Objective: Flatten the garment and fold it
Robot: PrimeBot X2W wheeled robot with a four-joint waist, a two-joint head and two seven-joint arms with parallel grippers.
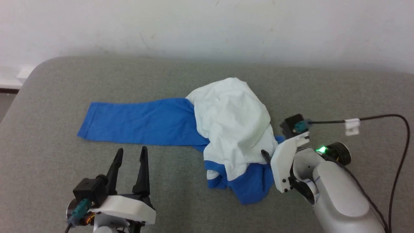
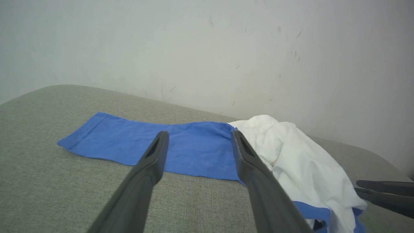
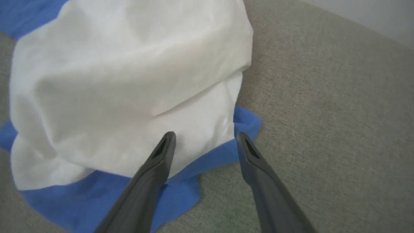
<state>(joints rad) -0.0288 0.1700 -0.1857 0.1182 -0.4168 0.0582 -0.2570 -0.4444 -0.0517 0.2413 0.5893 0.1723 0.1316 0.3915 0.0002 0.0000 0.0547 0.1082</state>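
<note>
The garment [image 1: 233, 119] lies crumpled on the grey cushion, its white body heaped in the middle. One royal-blue sleeve [image 1: 139, 123] stretches flat to the left, and more blue cloth bunches at the front. My left gripper [image 1: 132, 150] stands open just in front of that sleeve, apart from it. In the left wrist view the sleeve [image 2: 136, 139] lies beyond the open left gripper [image 2: 199, 134]. My right gripper [image 1: 266, 155] is open at the heap's right front edge. In the right wrist view the right gripper [image 3: 205, 135] is poised over the white and blue hem [image 3: 210, 155], holding nothing.
The grey padded surface [image 1: 64, 168] has a rounded far-left corner, and a white wall [image 1: 207, 29] stands close behind it. A black cable [image 1: 381, 118] loops from my right wrist over the right side. The right gripper's fingers [image 2: 381, 191] show at the left wrist view's right edge.
</note>
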